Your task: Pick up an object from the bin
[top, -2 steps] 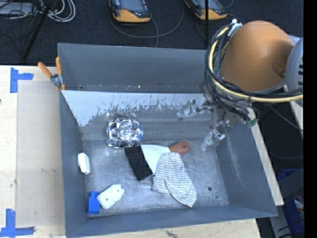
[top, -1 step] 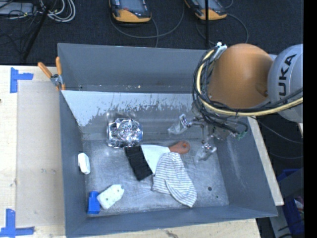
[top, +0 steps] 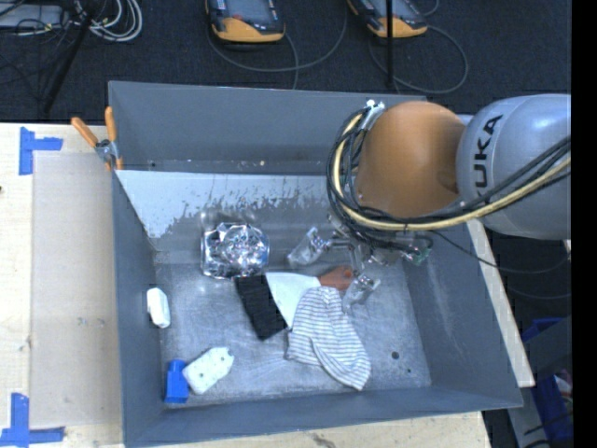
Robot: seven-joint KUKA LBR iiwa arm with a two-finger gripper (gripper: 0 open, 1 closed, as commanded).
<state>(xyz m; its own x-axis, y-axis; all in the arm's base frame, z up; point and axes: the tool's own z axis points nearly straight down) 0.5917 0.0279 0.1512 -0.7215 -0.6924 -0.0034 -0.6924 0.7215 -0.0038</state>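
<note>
Gripper (top: 353,271) low over a brown thing (top: 334,276), perhaps touching cloth (top: 326,339); spread or closed, I cannot tell.

The bin (top: 280,129) holds six things, one of each kind: one crumpled foil ball (top: 233,248), one brush, one striped cloth (top: 326,342), one white capsule (top: 158,307), one white lump (top: 207,369), one blue block (top: 175,383).
</note>
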